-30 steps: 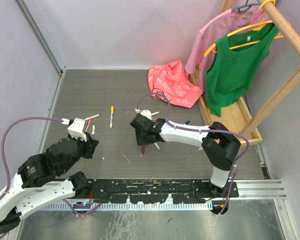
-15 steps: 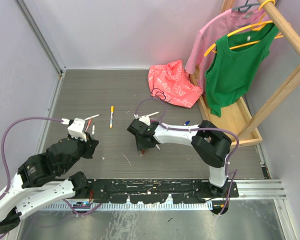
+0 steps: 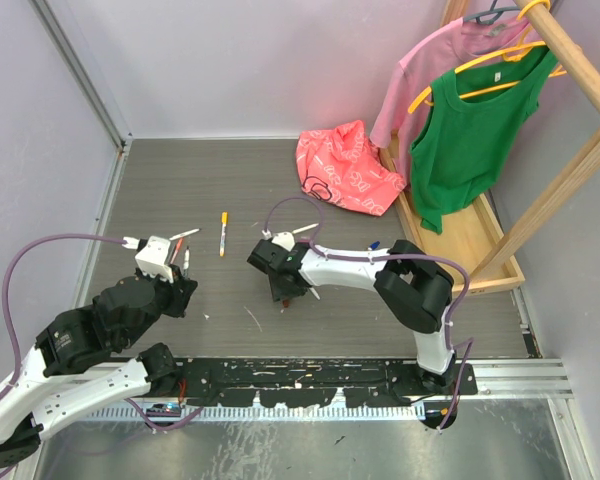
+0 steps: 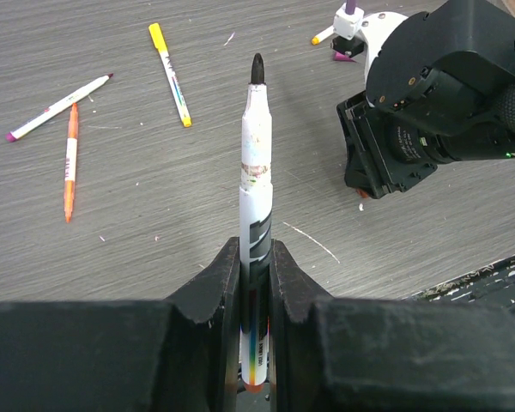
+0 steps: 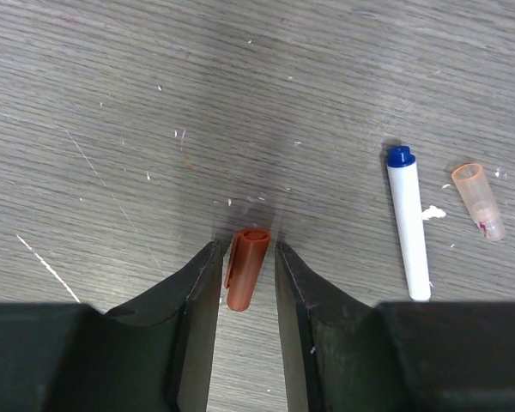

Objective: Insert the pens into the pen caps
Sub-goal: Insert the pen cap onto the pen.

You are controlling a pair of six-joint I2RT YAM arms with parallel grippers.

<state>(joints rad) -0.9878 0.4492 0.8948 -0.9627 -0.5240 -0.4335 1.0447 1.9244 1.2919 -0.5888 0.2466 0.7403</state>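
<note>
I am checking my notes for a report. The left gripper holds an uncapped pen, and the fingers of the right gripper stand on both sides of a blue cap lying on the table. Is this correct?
Not quite: the cap between the fingers of the right gripper is red-orange, not blue, as the right wrist view shows. The left gripper does hold an uncapped pen.

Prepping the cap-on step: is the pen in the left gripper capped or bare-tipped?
Bare-tipped. The pen in the left gripper shows an exposed dark nib at its far end, with no cap over it.
</note>
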